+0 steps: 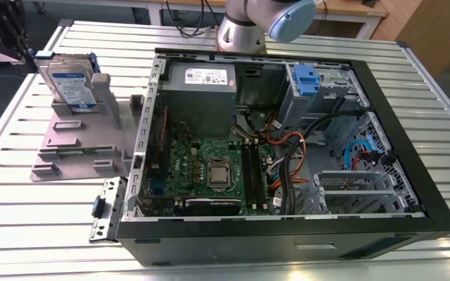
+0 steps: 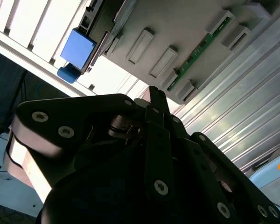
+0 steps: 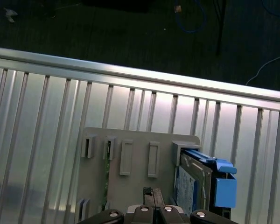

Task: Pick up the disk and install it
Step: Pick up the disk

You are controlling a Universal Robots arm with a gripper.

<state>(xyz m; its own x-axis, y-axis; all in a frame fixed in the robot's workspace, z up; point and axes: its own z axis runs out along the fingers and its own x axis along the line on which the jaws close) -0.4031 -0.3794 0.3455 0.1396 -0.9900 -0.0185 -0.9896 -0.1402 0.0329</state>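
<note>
Okay, black metal claw (image 3: 152,195) is narrow, fingertips (image 2: 155,95) together in both wrist views, holding nothing. Tips point at the flat base of the grey plastic stand with upright posts (image 3: 140,144), just beside the disk (image 3: 189,184) but apart from it. The disk is flat silver metal with a white-and-blue label, clipped in a blue plastic frame. It stands upright on edge in the stand's end slot, not yet picked up. Label print too small to read.

Stand sits on the slatted aluminium counter (image 1: 21,234), near the counter's edge on the exterior view's left. In the first wrist view the edge rail runs just past the stand, with dark floor (image 3: 107,28) beyond. Bare slats lie open around the stand on that side and toward the viewer.

On the exterior view's right, the stand is close to the black open-topped computer case (image 1: 248,240), only a thin gap between them. Inside the case:
- Grey boxy power supply (image 1: 201,105) with a white sticker, text unreadable.
- Green motherboard (image 1: 201,158).
- Orange and black cable bundle (image 1: 287,158) crossing the middle.
- Blue plastic bracket (image 1: 306,79) in the metal drive bay at the far corner.
</note>
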